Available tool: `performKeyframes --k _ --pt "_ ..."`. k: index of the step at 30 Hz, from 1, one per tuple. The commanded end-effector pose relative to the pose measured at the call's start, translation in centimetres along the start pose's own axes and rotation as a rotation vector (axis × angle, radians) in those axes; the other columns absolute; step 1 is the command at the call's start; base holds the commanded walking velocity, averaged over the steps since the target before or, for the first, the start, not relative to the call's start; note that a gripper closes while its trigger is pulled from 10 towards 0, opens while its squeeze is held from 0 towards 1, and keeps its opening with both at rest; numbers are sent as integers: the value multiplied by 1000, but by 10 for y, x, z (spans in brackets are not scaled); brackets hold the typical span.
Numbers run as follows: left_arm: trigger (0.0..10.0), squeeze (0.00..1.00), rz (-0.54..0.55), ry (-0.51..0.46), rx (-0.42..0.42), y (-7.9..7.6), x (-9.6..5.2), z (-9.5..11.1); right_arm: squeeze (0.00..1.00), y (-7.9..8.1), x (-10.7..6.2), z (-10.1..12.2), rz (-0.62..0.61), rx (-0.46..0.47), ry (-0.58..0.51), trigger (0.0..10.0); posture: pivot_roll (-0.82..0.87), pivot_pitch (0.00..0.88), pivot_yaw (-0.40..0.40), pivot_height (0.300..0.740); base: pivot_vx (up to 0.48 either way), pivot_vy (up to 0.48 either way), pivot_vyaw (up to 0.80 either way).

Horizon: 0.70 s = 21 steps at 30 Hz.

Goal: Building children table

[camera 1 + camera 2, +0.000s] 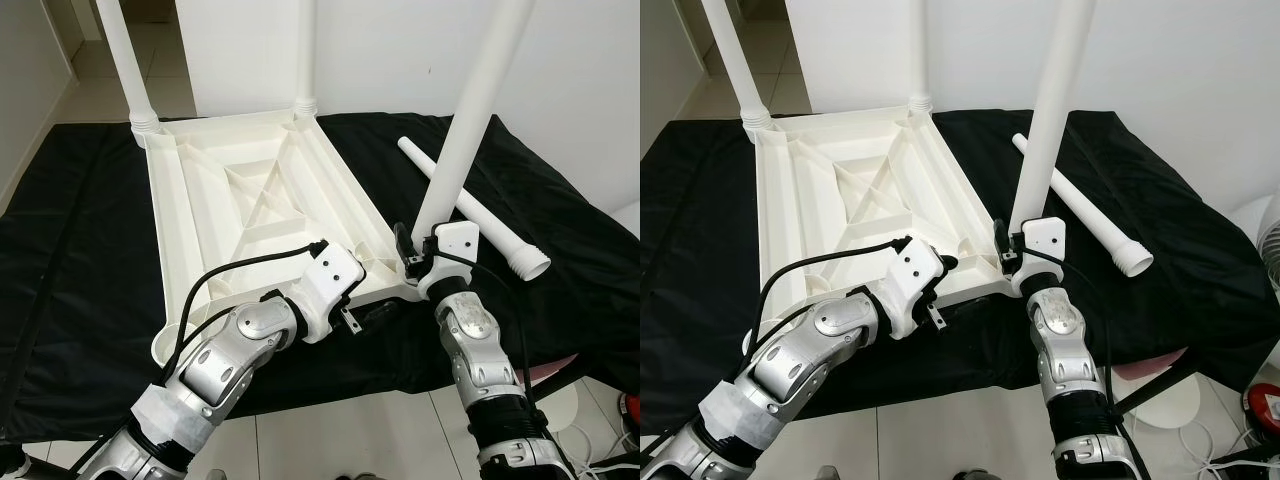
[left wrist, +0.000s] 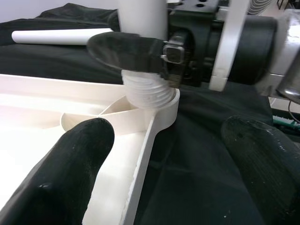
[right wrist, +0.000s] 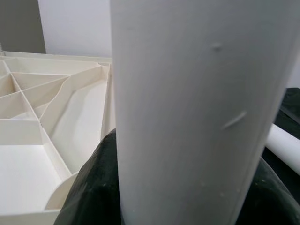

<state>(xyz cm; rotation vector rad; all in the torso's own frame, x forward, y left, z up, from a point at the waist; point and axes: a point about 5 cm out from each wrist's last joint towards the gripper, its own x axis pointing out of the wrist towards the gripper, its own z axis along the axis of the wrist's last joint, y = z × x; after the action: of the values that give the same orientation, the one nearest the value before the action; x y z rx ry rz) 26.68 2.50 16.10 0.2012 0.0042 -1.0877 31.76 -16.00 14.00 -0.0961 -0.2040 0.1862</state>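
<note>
The upturned table top (image 1: 250,210) lies on the black cloth (image 1: 80,260), and the right gripper (image 1: 412,262), jaws clamped on the third leg (image 1: 462,130), seats it in the near right corner socket. The left gripper (image 1: 365,315) waits beside with jaws apart; next I think the leg needs turning until its thread is tight, then the loose leg (image 1: 480,225) on the cloth

White tabletop (image 1: 250,200) lies upside down with three legs (image 1: 470,120) upright; fourth leg (image 1: 470,212) lies beside it.

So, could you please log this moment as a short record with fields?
surface: black cloth
tabletop: upside down, ribs up
legs fitted: two at far corners
leg in hand: tilted, threaded end at near right socket
right gripper: shut on that leg
left gripper: open by near edge
spare leg: lying on cloth
</note>
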Motion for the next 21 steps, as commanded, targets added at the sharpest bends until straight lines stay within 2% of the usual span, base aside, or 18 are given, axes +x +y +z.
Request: performKeyframes --k 1,12,21 --pt "10000 0 -72 13 15 -3 -2 0 0 -2 -13 -25 3 18 117 10000 65 51 -46 740 0 0 0" --pt "10000 0 -80 13 22 -5 -1 2 0 -14 -17 -33 -5 2 132 10000 57 52 -40 740 0 0 0" --pt "10000 0 -83 10 23 -5 -2 3 0 -17 -14 -38 19 23 150 10000 58 60 -37 740 0 0 0"
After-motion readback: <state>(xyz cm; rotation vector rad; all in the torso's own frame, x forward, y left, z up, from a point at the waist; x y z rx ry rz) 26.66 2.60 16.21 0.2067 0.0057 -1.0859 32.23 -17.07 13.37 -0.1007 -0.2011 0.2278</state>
